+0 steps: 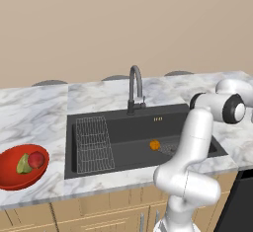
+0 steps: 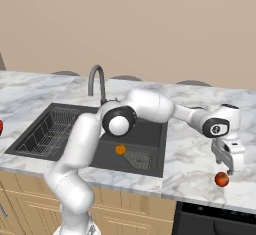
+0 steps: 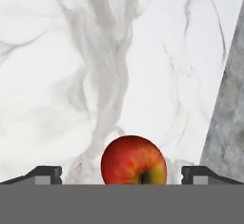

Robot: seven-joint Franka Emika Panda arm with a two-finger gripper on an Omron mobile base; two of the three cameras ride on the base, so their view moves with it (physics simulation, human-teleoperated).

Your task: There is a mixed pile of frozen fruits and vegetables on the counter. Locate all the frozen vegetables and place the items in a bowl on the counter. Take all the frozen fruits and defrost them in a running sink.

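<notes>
With the vegetables already sitting in the glossy red round bowl (image 1: pixel 15 177) at the far left of the white marble worktop (image 1: pixel 34 112), what's left is fruit. Yellow-green wedge (image 1: pixel 22 164) and pinkish-red round piece (image 1: pixel 36 160) lie touching inside that bowl.

Next along: the dark grey rectangular sink (image 1: pixel 118 122) with wire grid rack (image 1: pixel 93 144) and grey gooseneck tap (image 1: pixel 135 89). Small orange ball (image 1: pixel 154 144) rests on the basin floor just beside the gridded drain (image 2: pixel 138 160). Can't tell if water is running.

Far right, past the sink edge: my tool (image 2: pixel 229 168) hangs over the worktop with the small bright red ball (image 2: pixel 222 179) directly below it, slightly toward the front edge. In the hand view the red ball (image 3: pixel 134 160) sits right of centre between the two dark fingertips (image 3: pixel 44 174), a clear gap on each side, nothing touching. The tool is wide open and empty.

The relation that matters: the ball is straight ahead along the tool's approach axis, a little right of mid-gap, and round, so no long axis to line up with. My read is a straight descent, then close; no sideways correction looks needed. The sink is well to the left of the tool, so the carry afterwards goes left over the basin rim.

Risk, as I judge it: a round ball on smooth marble may roll if one finger lands first.
</notes>
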